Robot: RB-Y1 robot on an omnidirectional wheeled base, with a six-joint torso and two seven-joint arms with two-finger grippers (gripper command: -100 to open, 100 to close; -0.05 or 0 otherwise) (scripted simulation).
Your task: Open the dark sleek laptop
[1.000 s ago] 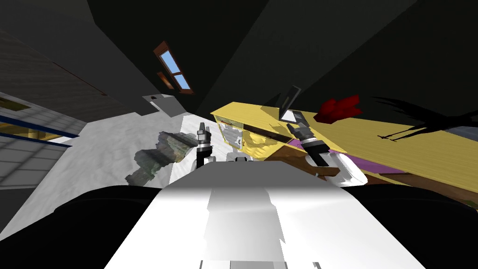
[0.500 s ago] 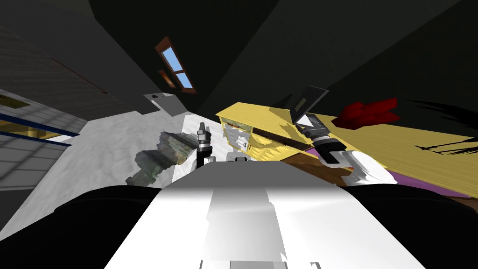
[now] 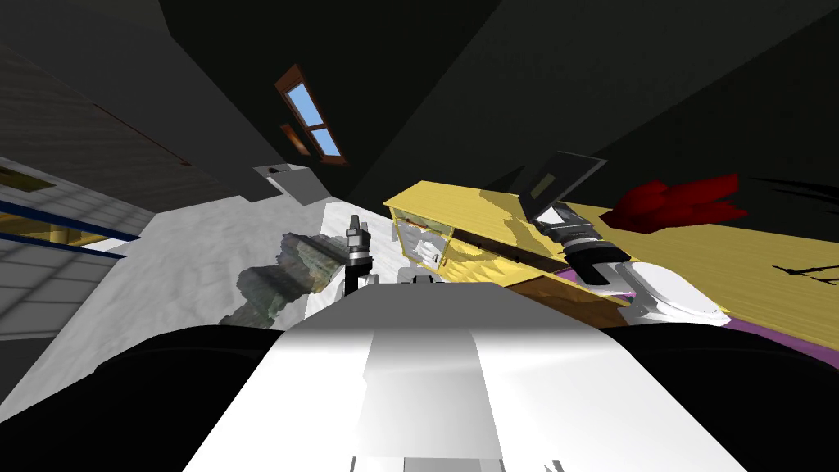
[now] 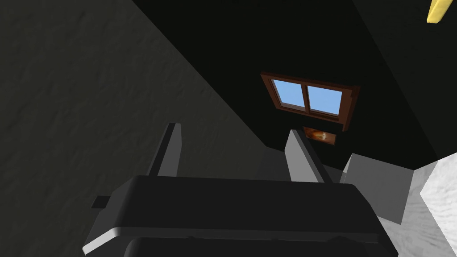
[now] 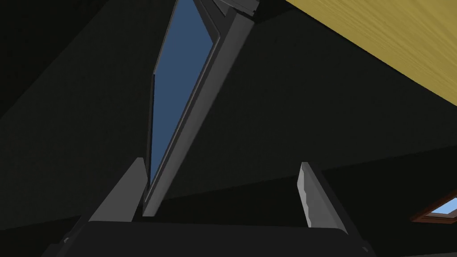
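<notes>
Lid of the dark, slim laptop [image 3: 564, 174] stood well raised on the yellow wooden desk [image 3: 459, 209], its edge just beside one finger of the spread, empty right gripper [image 5: 222, 164], but more opening seemed left.

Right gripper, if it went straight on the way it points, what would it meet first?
Probably the laptop lid, whose edge stands just inside one finger of the right gripper; depth is unclear.

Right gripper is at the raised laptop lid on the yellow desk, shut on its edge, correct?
Not shut. In the right wrist view the right gripper is open: the edge of the laptop lid sits beside one finger, the other well apart. The rest holds.
</notes>
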